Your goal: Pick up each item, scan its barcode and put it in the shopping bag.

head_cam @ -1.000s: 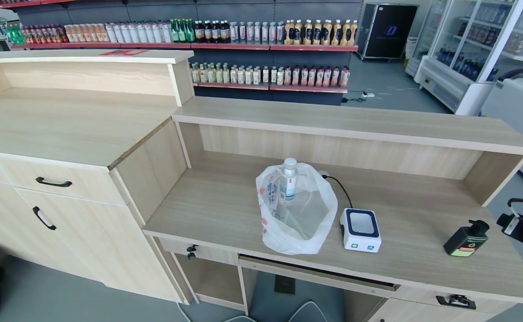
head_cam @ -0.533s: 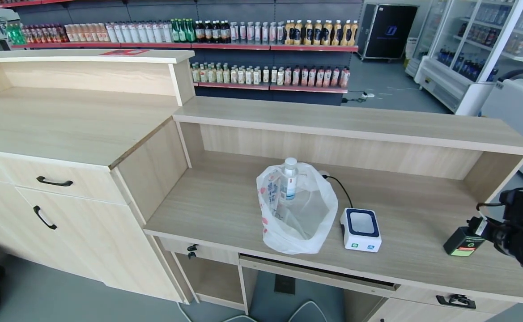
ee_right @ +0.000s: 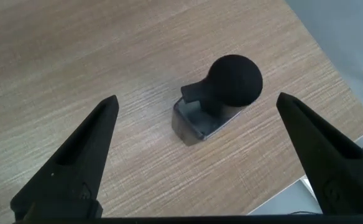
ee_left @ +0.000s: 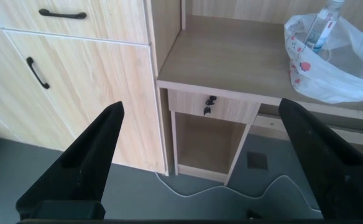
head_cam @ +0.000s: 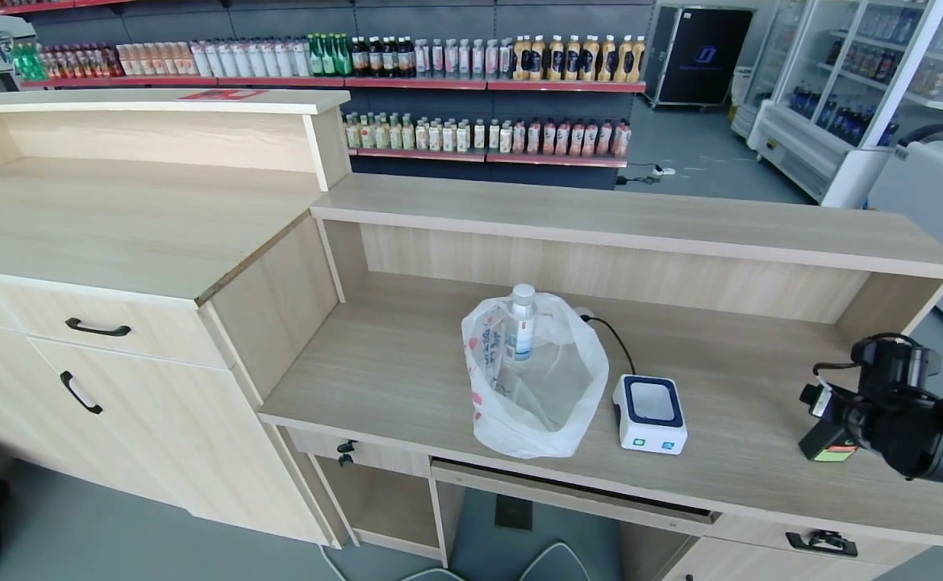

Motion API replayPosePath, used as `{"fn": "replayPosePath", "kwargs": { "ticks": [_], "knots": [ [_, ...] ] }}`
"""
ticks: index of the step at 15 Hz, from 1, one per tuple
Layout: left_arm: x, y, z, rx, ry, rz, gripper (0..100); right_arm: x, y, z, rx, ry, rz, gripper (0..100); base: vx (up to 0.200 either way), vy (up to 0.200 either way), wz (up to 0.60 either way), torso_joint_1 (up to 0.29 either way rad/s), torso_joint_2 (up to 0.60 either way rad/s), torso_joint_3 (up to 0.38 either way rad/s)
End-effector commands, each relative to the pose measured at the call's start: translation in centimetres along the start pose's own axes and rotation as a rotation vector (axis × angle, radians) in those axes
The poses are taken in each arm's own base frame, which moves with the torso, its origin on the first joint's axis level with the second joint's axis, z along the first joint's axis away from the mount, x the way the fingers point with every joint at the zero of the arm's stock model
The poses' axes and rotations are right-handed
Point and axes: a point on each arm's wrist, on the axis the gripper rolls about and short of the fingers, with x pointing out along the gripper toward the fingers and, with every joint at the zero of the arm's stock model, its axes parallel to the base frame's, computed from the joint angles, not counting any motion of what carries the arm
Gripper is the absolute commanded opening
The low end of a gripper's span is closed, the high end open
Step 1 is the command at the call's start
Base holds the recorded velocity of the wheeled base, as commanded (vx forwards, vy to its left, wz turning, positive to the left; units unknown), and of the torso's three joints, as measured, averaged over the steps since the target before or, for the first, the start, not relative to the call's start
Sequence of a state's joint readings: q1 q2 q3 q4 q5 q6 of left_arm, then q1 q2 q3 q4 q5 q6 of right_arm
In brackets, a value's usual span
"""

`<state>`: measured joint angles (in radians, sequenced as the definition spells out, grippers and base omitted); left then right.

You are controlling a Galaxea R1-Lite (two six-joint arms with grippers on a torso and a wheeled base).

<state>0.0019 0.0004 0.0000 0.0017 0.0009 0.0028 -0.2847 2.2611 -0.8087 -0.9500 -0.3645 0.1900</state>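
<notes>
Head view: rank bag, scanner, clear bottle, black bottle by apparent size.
1. bag
2. scanner
3-4. clear bottle and black bottle: not ranked. The clear bottle sits partly inside the bag, and the black bottle is partly hidden by the right end effector.

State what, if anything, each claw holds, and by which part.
Nothing is held. The right claw hangs open over the black pump bottle; the left claw is open, empty.

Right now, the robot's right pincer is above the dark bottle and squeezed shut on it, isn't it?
Not quite. The right pincer is above the dark bottle, but it is open, with its fingers spread wide either side. The right wrist view shows it.
</notes>
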Motion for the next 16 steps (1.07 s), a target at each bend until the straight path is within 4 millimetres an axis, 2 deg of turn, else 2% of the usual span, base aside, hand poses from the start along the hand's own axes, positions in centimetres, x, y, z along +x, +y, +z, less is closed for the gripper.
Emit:
{"fn": "replayPosePath", "kwargs": {
  "ticks": [1, 12, 16],
  "knots": [
    [0.0, 0.0, 0.0, 0.000, -0.001, 0.000, 100, 0.1, 0.7, -0.6, -0.010, 0.000, 0.015, 100, 0.000, 0.000, 0.00, 0.000, 0.00, 0.000],
    [0.0, 0.0, 0.0, 0.000, -0.001, 0.000, 100, 2.5, 1.0, -3.2, -0.094, 0.033, -0.020, 100, 0.000, 0.000, 0.00, 0.000, 0.00, 0.000],
    [0.0, 0.0, 0.0, 0.000, -0.001, 0.000, 100, 3.4, 1.1, -2.7, -0.127, 0.006, -0.045, 100, 0.000, 0.000, 0.00, 0.000, 0.00, 0.000]
  ]
}}
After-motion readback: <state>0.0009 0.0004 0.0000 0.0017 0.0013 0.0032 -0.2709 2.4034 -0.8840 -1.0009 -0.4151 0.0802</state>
